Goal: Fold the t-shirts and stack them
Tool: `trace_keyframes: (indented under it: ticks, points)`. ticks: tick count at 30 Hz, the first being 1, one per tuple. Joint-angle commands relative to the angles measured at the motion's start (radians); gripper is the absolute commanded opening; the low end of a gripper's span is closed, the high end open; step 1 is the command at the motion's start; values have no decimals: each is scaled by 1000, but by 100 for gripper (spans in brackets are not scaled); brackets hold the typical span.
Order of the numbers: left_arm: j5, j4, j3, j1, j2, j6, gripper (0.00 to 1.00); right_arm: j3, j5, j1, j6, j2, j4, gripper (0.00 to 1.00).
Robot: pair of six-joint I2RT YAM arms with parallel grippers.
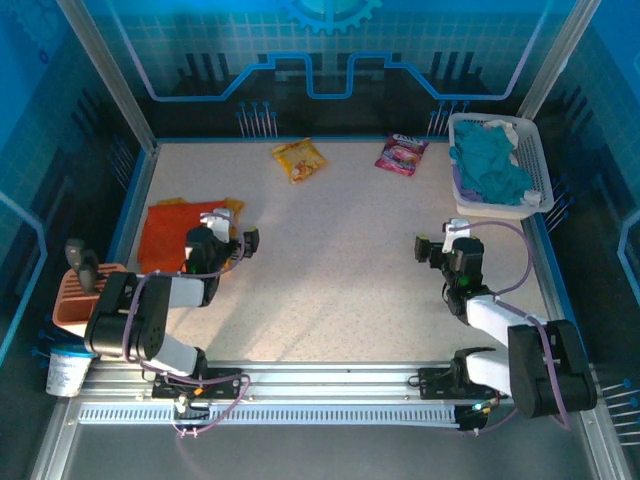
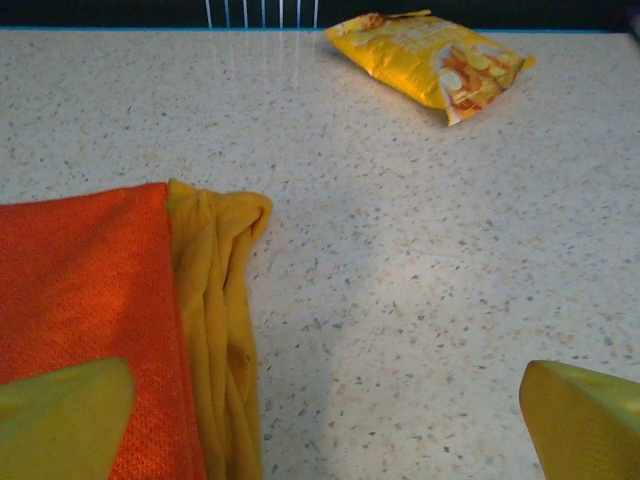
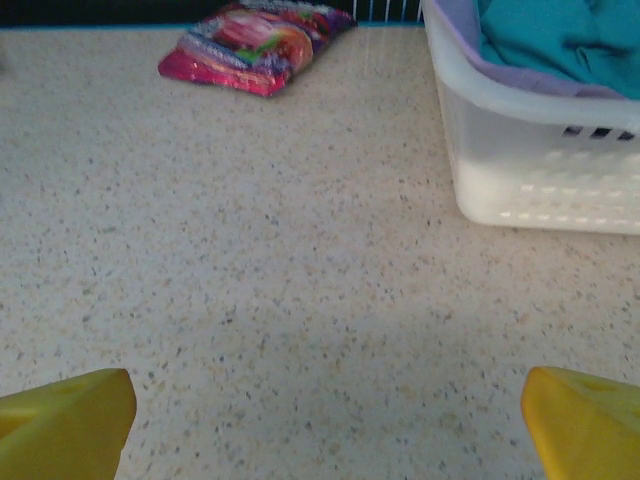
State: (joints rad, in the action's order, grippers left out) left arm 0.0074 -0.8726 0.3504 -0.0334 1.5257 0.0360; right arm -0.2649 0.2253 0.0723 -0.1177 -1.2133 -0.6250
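Landmark: the white basket (image 1: 487,207) at the far right of the table (image 1: 340,270), with teal cloth (image 1: 490,165) heaped in it.
Orange t-shirt (image 2: 80,290): folded into a flat rectangle, well apart from the basket on the opposite side of the table.
Mustard yellow t-shirt (image 2: 215,300): apparently under the orange one, its bunched fold sticking out along the edge that faces the basket.
Left gripper (image 2: 325,425): released, jaws spread wide with nothing between them. It sits at the basket-facing edge of the stack, and one fingertip (image 2: 65,415) overlaps the orange cloth in the wrist view. Whether it touches the cloth I cannot tell.
Right gripper (image 3: 325,425): released and empty, over bare table just on the near side of the basket.
Handling: the shirts are likely light, limp cotton that sags and unfolds if lifted by one point. The fabric looks grippy rather than slick, and it is not fragile.
Where to hold: pinching a folded edge or corner through all layers seems best, ideally two corners at once. The loose mustard fold looks like the part that needs tidying.
Snack packets: the pink one (image 1: 402,153) lies just beside the basket, and the yellow one (image 1: 298,158) lies farther along the same far row. Neither belongs to the job.
Progress: stack seemingly made.
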Motion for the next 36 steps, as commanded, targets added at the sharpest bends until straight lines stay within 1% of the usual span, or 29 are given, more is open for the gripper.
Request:
trace_keyframes:
  ticks: [1,2,4,8,10,11,12,13,14,15,16,19,20,25,36]
  points:
    - [-33,-121,-15,14,17,-1,99,1,-34,-42,13,-68,-244,100]
    - [-45,-122,-7,19,26,-11,99,-6,-53,-50,9,-80,-245,100]
    - [-111,-42,33,26,23,-45,99,-24,-58,-42,33,-102,-242,100]
    - [-121,-61,27,29,27,-49,99,-1,-64,-38,52,-219,-405,100]
    - [-116,-58,28,29,25,-48,99,-25,-71,-37,54,-321,-468,100]
    - [-112,-53,31,29,26,-46,99,-53,-48,-19,79,-345,-452,100]
    - [-111,-52,31,29,26,-45,99,-113,-29,8,93,-308,-272,100]
    - [-110,-54,31,29,25,-45,99,-143,-26,16,102,-309,-209,100]
    - [-110,-52,32,29,25,-46,99,-108,-26,17,108,-318,-300,100]
    - [-110,-53,31,29,25,-46,99,-95,12,19,103,-331,-349,100]
    - [-111,-51,31,29,25,-45,99,-97,44,26,96,-323,-333,100]
    - [-110,-51,31,29,26,-45,99,-113,55,31,96,-325,-302,100]
    - [-111,-52,32,29,25,-45,99,-111,55,31,100,-331,-317,100]
    - [-110,-51,31,28,25,-45,99,-117,-6,25,115,-328,-300,100]
    - [-112,-51,30,29,25,-45,99,-120,-29,14,109,-327,-292,100]
